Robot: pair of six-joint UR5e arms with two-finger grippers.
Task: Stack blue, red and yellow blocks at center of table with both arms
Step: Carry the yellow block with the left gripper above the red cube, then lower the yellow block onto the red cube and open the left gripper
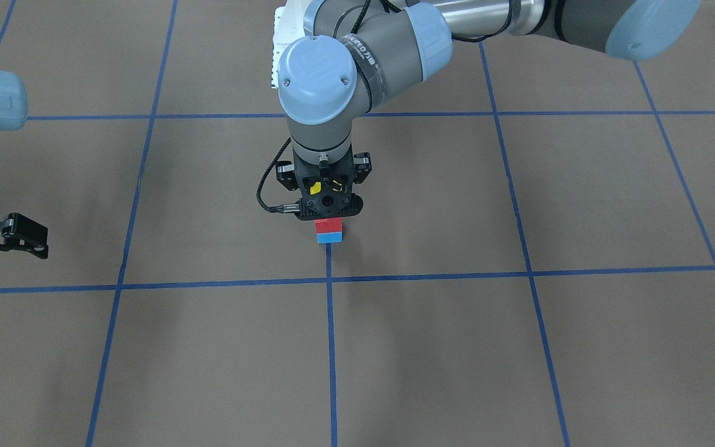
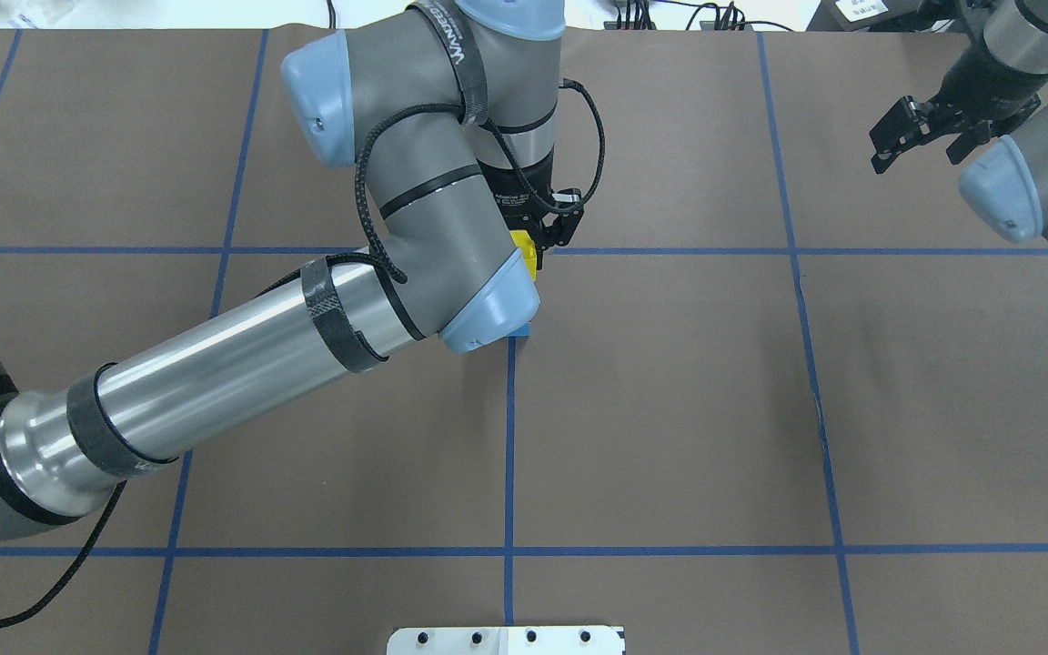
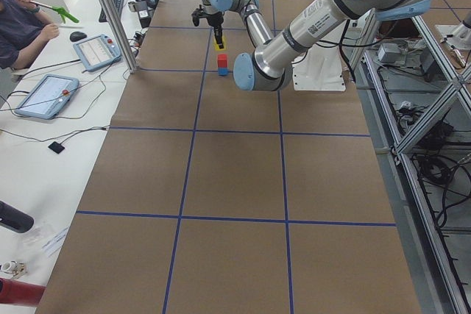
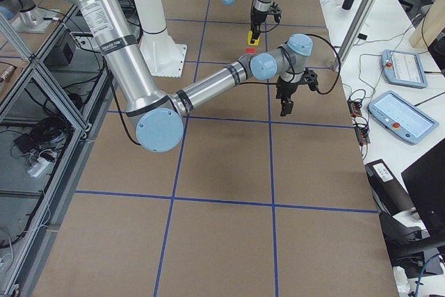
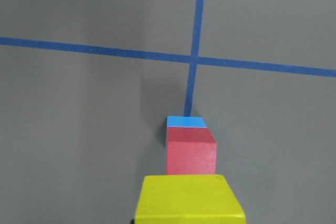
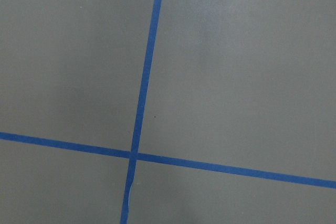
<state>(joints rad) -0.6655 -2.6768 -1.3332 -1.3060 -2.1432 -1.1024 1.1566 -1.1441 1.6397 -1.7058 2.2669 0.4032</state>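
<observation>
The brown surface [image 1: 519,347] carries a grid of blue tape lines [image 1: 331,347]. The left arm [image 2: 242,364] reaches across it to the middle, and the right arm [image 2: 1024,173] stands well apart at the far side. The right hand [image 2: 929,136] hangs there with its fingers spread wide and nothing between them; its wrist camera sees only a tape crossing.

The left hand [image 1: 326,197] points straight down, closed on the yellow block [image 5: 189,198], just above the stack. From overhead the left arm's joint covers that stack, and only a corner of the blue block [image 2: 521,332] peeps out. The front view shows the red block [image 1: 328,226] squarely on the blue one, on a tape line, with yellow only in slivers. The left wrist camera and the left view both show all three colours in line.
</observation>
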